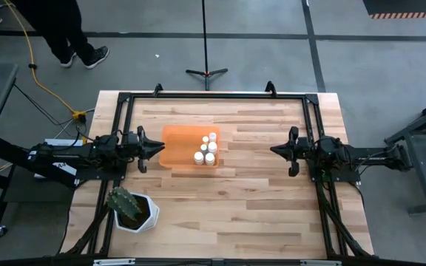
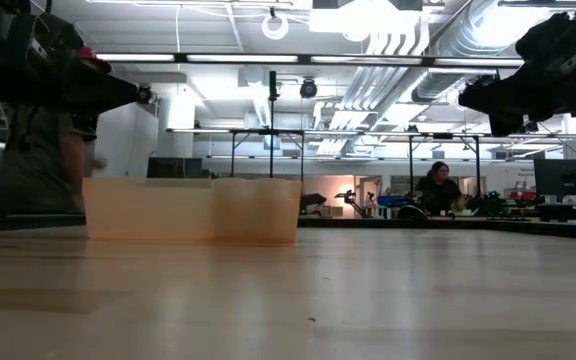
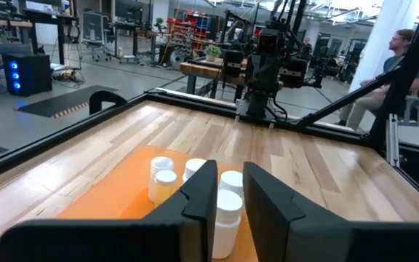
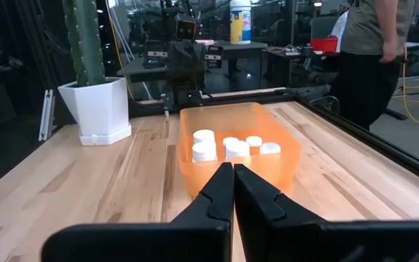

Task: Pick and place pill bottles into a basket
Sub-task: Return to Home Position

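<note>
Bottles (image 1: 207,151) all stand clustered inside basket (image 1: 174,142). I see left claw (image 1: 157,148) slightly parted, empty, at basket's edge; right claw (image 1: 274,151) closed, empty, well apart. Bottles look light, rigid, smooth; I'd grip the body.

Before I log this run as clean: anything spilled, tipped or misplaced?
Nothing stands out. The pill bottles stand upright inside the basket, none on the table. The left gripper hangs at the basket's edge, the right gripper farther off.
</note>
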Robot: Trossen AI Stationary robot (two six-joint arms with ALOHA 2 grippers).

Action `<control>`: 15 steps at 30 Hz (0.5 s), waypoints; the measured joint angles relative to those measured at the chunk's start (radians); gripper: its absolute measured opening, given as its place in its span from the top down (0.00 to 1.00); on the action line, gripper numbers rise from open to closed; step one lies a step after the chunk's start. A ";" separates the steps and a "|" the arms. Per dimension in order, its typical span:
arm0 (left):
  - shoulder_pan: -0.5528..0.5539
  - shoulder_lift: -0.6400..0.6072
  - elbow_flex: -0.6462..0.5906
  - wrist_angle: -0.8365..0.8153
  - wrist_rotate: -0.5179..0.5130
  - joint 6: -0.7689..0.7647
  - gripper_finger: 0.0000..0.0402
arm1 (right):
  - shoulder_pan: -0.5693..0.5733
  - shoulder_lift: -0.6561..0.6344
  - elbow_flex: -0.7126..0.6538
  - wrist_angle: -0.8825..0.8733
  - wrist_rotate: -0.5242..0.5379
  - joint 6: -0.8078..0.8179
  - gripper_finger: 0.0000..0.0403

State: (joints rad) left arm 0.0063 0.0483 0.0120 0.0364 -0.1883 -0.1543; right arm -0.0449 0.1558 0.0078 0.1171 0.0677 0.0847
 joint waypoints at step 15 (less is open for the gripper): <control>0.000 0.000 0.000 0.000 0.001 0.019 0.92 | 0.000 0.000 0.000 0.006 -0.005 -0.006 0.98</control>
State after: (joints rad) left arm 0.0063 0.0483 0.0120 0.0368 -0.1875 -0.1356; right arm -0.0452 0.1555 0.0078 0.1234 0.0627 0.0787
